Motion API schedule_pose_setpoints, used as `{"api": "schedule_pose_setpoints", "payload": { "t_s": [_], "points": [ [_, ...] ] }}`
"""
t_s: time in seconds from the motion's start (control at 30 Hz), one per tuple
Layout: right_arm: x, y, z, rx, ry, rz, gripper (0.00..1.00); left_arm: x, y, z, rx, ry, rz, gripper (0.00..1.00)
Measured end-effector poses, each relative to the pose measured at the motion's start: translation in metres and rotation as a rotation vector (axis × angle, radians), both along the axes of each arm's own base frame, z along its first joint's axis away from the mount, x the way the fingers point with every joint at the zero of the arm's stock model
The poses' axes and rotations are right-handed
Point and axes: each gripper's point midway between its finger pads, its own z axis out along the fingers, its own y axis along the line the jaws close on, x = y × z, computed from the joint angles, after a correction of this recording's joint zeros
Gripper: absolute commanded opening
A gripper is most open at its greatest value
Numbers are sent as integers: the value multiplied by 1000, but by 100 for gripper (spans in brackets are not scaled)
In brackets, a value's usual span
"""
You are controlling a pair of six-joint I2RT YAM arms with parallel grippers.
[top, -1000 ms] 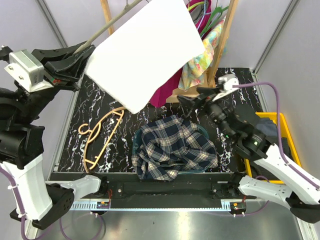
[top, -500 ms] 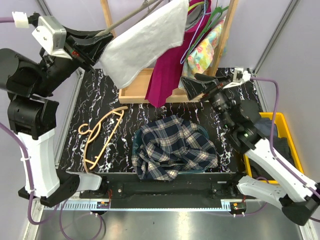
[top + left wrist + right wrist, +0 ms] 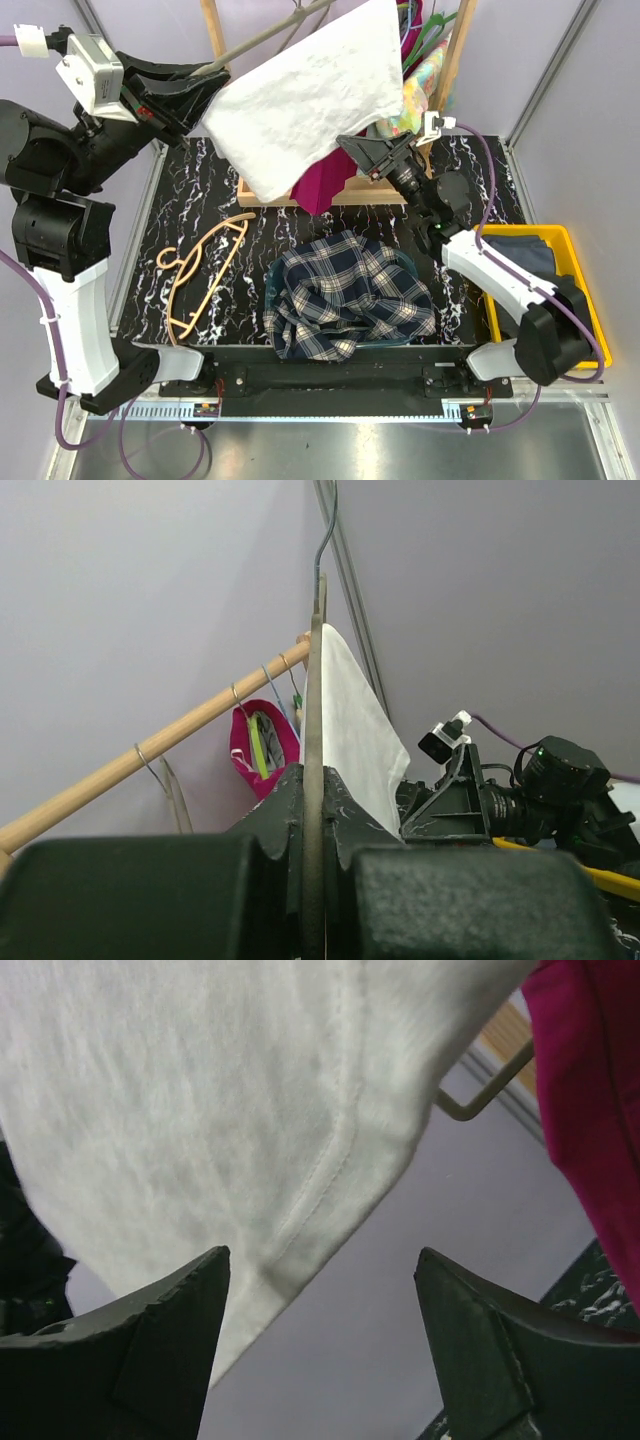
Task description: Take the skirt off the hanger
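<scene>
A white skirt [image 3: 305, 95] hangs on a grey hanger [image 3: 265, 35], held high above the back of the table. My left gripper [image 3: 205, 85] is shut on the hanger's bar; in the left wrist view the hanger [image 3: 314, 680] runs up between the jaws of the gripper [image 3: 314, 780], with the skirt [image 3: 355, 730] behind it. My right gripper [image 3: 352, 152] is open just below the skirt's right lower corner. In the right wrist view the skirt's hem corner [image 3: 220, 1090] lies above the open gripper [image 3: 322, 1260], nearer the left finger, not gripped.
A plaid cloth [image 3: 345, 295] fills a teal basket at the table's front middle. A wooden hanger [image 3: 200, 270] lies on the marble table at left. A magenta garment [image 3: 325, 180] and others hang on the wooden rack [image 3: 450, 70]. A yellow bin [image 3: 575, 290] stands right.
My right gripper has moved up and left to the skirt's lower corner. My left arm has moved sideways with the hanger, and the skirt has swung and spread out.
</scene>
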Motion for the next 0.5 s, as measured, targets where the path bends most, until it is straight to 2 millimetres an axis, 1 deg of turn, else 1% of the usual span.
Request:
{"api": "schedule_pose_setpoints", "payload": {
  "t_s": [0.03,0.1,0.13,0.17,0.2,0.27,0.5],
  "points": [
    [-1,1,2,18,-8,28,67,-1,0,0,-2,-1,-1,0],
    [-1,4,8,51,-25,73,65,-2,0,1,-2,-1,-1,0],
    [-1,5,12,70,-36,93,66,-2,0,0,-3,-1,-1,0],
    [-1,5,15,90,-43,112,69,-2,1,-1,-2,-1,-1,0],
    [-1,5,18,108,-50,130,71,-2,1,-2,-2,0,-1,0],
    [-2,4,19,129,-53,151,73,-2,1,-4,-2,3,-1,0],
    [-11,-1,32,177,-90,188,73,3,-2,-8,-13,33,-12,0]
  ]
}}
